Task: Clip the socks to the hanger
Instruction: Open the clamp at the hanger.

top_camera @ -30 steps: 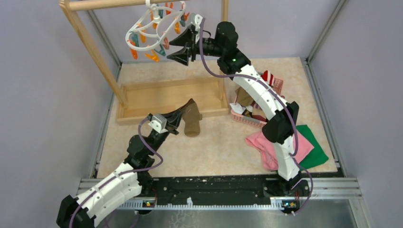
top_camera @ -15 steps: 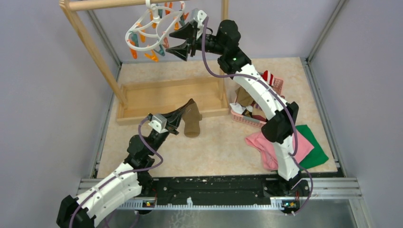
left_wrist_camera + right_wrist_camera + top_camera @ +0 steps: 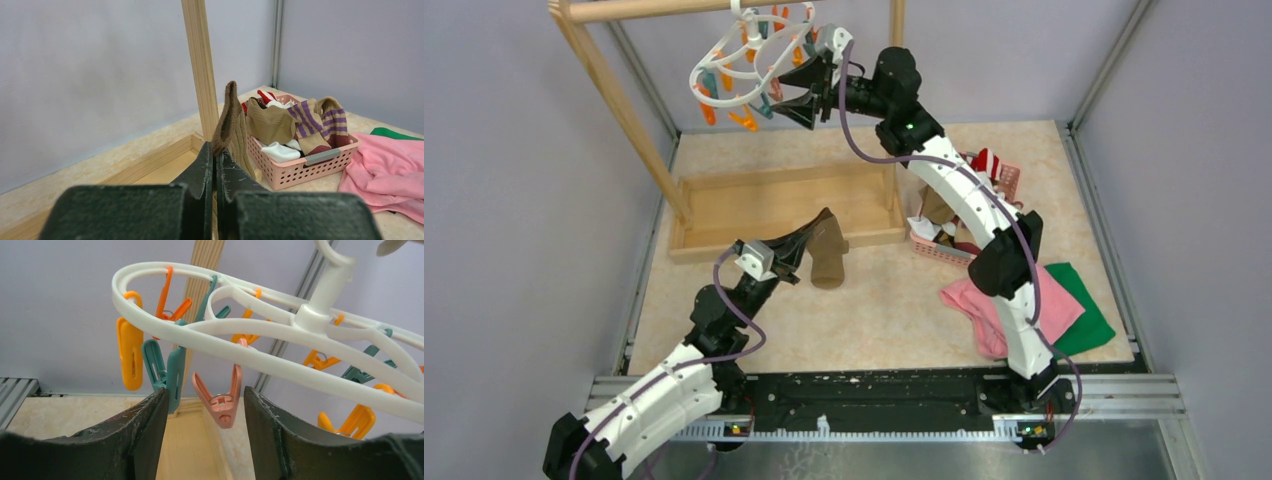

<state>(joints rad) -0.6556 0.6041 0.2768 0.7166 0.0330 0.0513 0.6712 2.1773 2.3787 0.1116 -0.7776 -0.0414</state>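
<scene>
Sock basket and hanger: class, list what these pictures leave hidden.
Pink basket, top view: right arm covers part; sock count unclear.
Hanger, right wrist view: picture edges cut off hook and right side.
Brown sock, left wrist view: left gripper hides its lower end.

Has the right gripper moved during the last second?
Yes. In the top view the right gripper shifted slightly upward.

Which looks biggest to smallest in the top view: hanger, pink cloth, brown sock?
1-2. hanger and pink cloth: similar spread; the hanger hangs nearer the camera, so I won't rank them.
3. brown sock: clearly smallest.
</scene>
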